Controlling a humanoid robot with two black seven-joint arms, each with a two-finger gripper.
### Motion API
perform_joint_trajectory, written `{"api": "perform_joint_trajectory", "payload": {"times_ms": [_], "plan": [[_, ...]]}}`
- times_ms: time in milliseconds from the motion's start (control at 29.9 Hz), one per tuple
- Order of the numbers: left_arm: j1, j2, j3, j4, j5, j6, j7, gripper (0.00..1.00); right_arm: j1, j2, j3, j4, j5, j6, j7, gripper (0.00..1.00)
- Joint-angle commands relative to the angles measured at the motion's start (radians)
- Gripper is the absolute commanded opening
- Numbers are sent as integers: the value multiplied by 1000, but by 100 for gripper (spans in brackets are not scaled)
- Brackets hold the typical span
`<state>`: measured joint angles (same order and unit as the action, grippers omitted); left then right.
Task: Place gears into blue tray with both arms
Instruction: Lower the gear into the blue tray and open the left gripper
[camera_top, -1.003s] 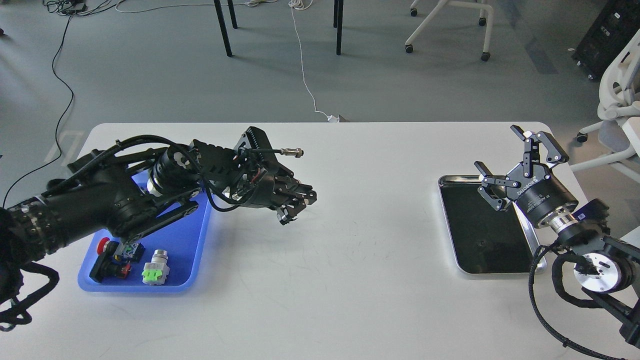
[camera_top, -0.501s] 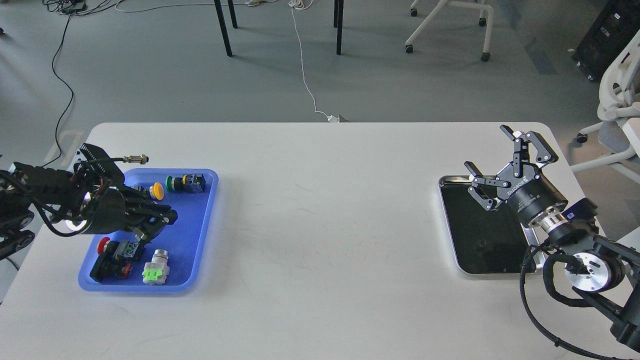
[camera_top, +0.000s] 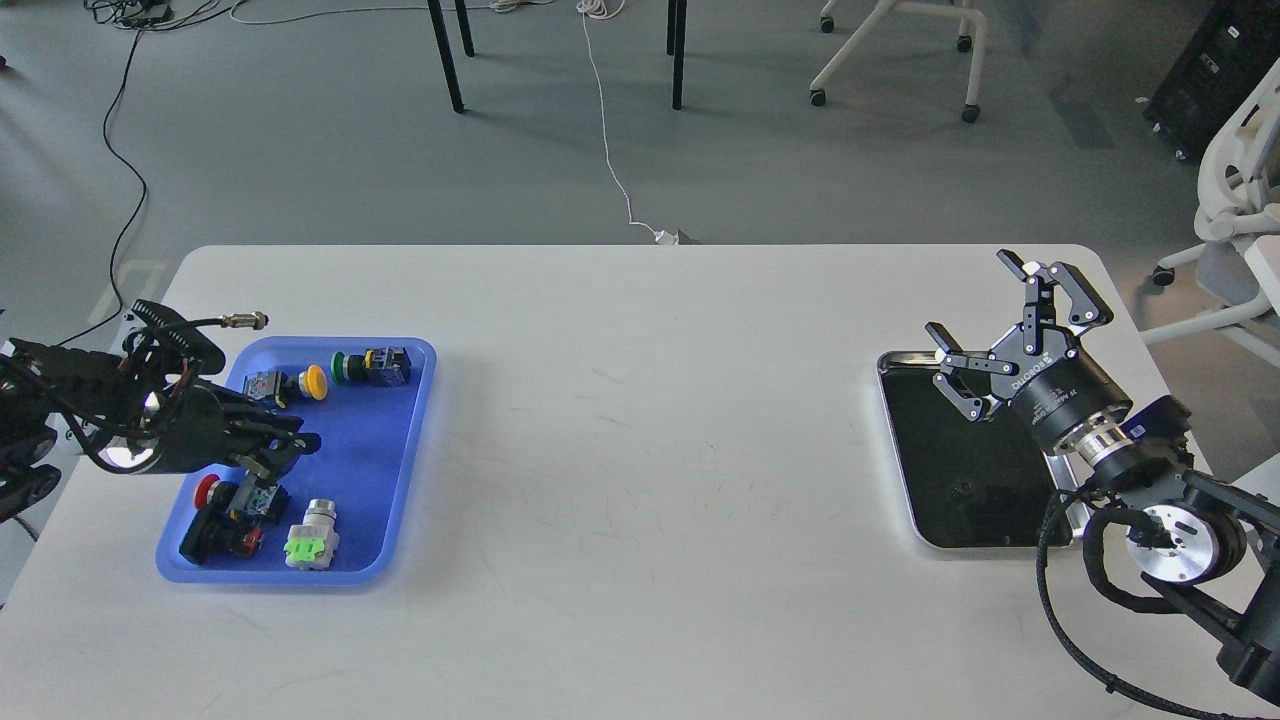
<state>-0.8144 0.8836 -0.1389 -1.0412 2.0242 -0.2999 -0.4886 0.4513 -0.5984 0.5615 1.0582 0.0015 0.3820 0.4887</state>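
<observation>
- Two grippers show at the tabletop's (camera_top: 640, 450) sides.
- Blue tray (camera_top: 395, 470) at near left holds coloured push-button switches (camera_top: 310, 535); no gears can be made out.
- Left gripper (camera_top: 290, 450) hangs over that tray, jaws dark, state unclear.
- Right gripper (camera_top: 1000, 335) hangs over the black tray (camera_top: 960, 470), jaws spread apart.

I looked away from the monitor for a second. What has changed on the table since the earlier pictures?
The left pincer drew back from mid-table toward the left edge and now hovers over the blue tray, uncovering the yellow and green push-button switches there. Whether it holds anything cannot be told. The right pincer, open, drifted slightly left above the black tray. Both trays and the switches stayed put.
</observation>
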Motion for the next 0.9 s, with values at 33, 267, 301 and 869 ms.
{"api": "perform_joint_trajectory", "payload": {"times_ms": [33, 267, 301, 869], "plan": [[1, -5, 1, 12, -1, 1, 0, 77, 1, 2, -2, -1, 0, 0, 0, 99], [-8, 12, -65, -11, -103, 22, 0, 89, 3, 0, -8, -1, -9, 3, 0, 99], [-8, 14, -94, -26, -151, 25, 0, 93, 3, 0, -8, -1, -11, 3, 0, 99], [204, -95, -523, -260, -1277, 151, 0, 98, 24, 23, -8, -1, -24, 5, 0, 99]]}}
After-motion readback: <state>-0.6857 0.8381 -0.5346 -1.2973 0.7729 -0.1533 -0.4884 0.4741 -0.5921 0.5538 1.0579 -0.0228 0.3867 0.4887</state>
